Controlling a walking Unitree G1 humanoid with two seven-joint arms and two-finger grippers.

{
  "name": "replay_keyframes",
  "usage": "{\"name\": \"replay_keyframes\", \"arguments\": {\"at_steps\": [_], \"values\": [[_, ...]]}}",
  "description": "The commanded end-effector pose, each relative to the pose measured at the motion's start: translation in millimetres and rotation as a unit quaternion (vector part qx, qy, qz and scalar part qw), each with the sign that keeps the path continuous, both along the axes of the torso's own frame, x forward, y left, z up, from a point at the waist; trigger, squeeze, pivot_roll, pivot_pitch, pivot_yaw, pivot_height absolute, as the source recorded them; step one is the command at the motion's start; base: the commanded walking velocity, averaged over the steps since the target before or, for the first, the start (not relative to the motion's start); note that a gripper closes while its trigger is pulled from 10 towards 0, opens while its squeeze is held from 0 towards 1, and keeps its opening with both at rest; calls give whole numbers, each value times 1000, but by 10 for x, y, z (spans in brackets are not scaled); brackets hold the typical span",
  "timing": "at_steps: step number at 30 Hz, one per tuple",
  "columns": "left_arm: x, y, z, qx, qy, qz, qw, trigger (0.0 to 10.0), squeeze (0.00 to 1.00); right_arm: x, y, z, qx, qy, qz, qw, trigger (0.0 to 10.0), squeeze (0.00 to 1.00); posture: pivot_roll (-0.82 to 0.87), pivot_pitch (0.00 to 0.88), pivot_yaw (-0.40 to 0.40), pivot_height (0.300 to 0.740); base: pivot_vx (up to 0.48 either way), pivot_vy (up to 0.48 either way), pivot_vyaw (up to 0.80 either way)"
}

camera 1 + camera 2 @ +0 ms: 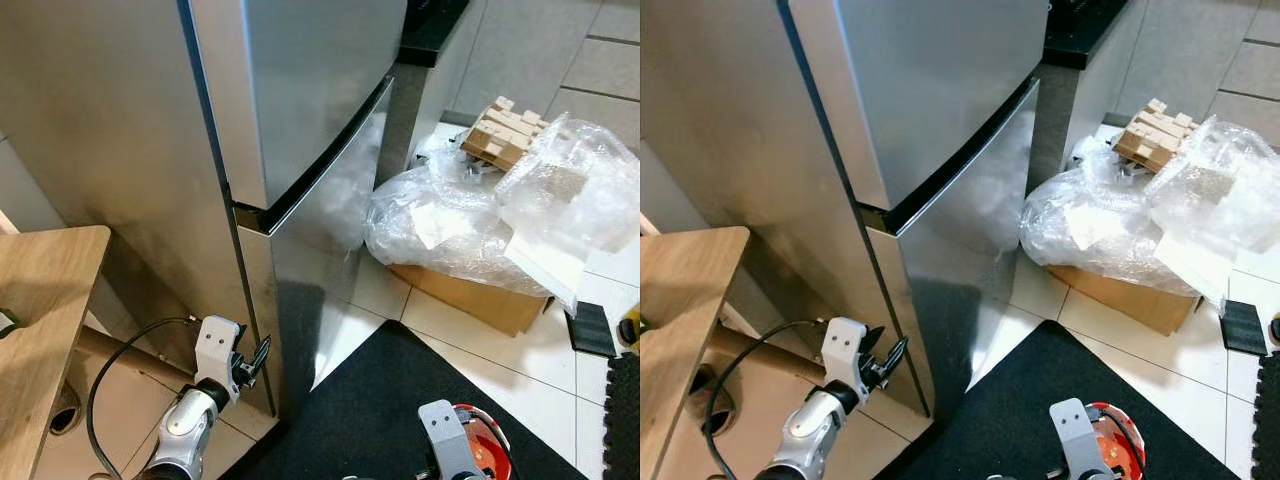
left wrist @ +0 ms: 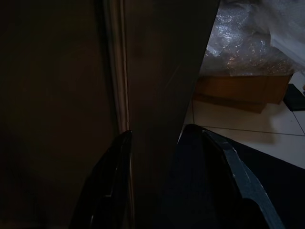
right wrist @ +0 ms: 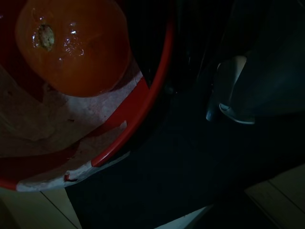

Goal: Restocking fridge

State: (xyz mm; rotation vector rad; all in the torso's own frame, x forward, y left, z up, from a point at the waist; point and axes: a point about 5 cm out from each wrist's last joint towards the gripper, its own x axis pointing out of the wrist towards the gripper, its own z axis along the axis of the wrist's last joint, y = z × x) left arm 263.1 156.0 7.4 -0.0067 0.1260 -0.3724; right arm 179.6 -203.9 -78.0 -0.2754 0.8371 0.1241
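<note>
A stainless steel fridge (image 1: 150,150) stands before me with its upper door (image 1: 300,80) and lower door (image 1: 320,230) both closed. My left gripper (image 1: 258,356) is low at the lower door's left edge. In the left wrist view it (image 2: 167,157) is open, with the door's edge between its two fingers (image 2: 109,181). My right gripper (image 1: 455,455) hangs low over the black mat, shut on a red bowl (image 1: 485,435). The right wrist view looks into that bowl (image 3: 143,95), which holds an orange fruit (image 3: 71,47) on paper.
A wooden table (image 1: 40,330) stands at my left, with a black cable (image 1: 110,370) looping beside it. Right of the fridge, a cardboard box (image 1: 470,290) sits under crumpled plastic wrap (image 1: 460,215) and wooden blocks (image 1: 505,130). A black mat (image 1: 380,400) covers the tiles below me.
</note>
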Motion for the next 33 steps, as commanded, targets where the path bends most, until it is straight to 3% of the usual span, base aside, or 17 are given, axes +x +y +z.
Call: {"name": "replay_keyframes", "arguments": {"at_steps": [1,5,12,16,27,33], "values": [[-57,51,-63,-2,16,13,1000,10000,0,23,17,10,3,-6,-2,1000,10000,0,-182,88,13,740,0,0,0],[-51,82,-47,15,9,11,1000,10000,0,35,17,16,4,-8,-1,1000,10000,0,-179,89,12,740,0,0,0],[-57,122,-55,17,13,17,1000,10000,0,31,32,13,5,-8,0,1000,10000,0,-178,94,12,740,0,-480,0],[-35,165,-47,-1,16,46,999,10000,0,30,25,14,5,-8,0,1000,10000,0,-178,99,9,740,0,0,0],[-24,225,-19,-3,7,60,998,10000,0,59,31,27,5,-11,2,1000,10000,0,-174,103,2,740,0,0,0],[-13,453,39,5,-7,102,995,10000,0,77,55,32,7,-12,6,1000,10000,0,-169,104,-2,740,0,0,0]]}}
